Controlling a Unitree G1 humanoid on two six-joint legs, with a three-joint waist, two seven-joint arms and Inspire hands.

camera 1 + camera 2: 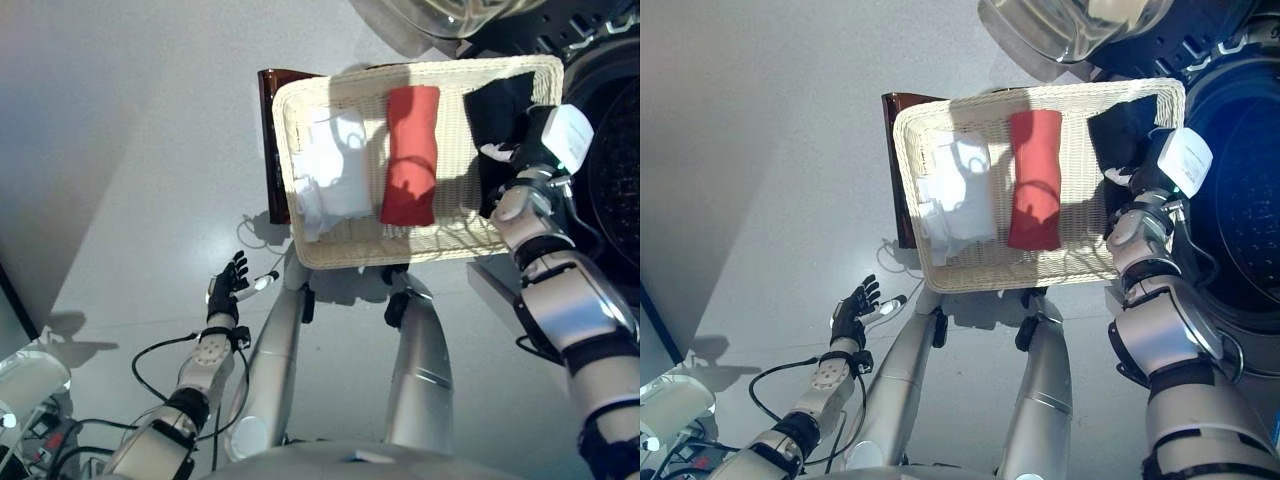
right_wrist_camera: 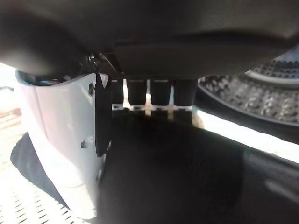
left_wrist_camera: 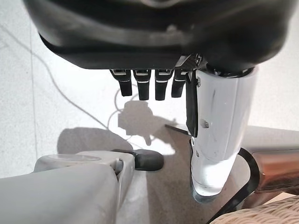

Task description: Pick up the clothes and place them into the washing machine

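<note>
A shallow wicker basket [image 1: 400,262] holds a white cloth [image 1: 335,170], a red cloth [image 1: 410,155] and a black cloth [image 1: 495,110] at its right end. My right hand [image 1: 535,140] is over the black cloth, at the basket's end beside the washing machine drum [image 1: 1240,200]. In the right wrist view its fingers [image 2: 161,91] curl onto the black cloth [image 2: 177,172], with the thumb beside it. My left hand [image 1: 228,285] hangs open and empty above the floor, below the basket's left corner. Its fingers [image 3: 140,86] are straight.
The basket rests on a dark brown box [image 1: 272,150]. The machine's open glass door [image 1: 1070,25] is above the basket. Grey floor spreads to the left. The basket's corner [image 3: 261,215] and the box [image 3: 275,170] show in the left wrist view.
</note>
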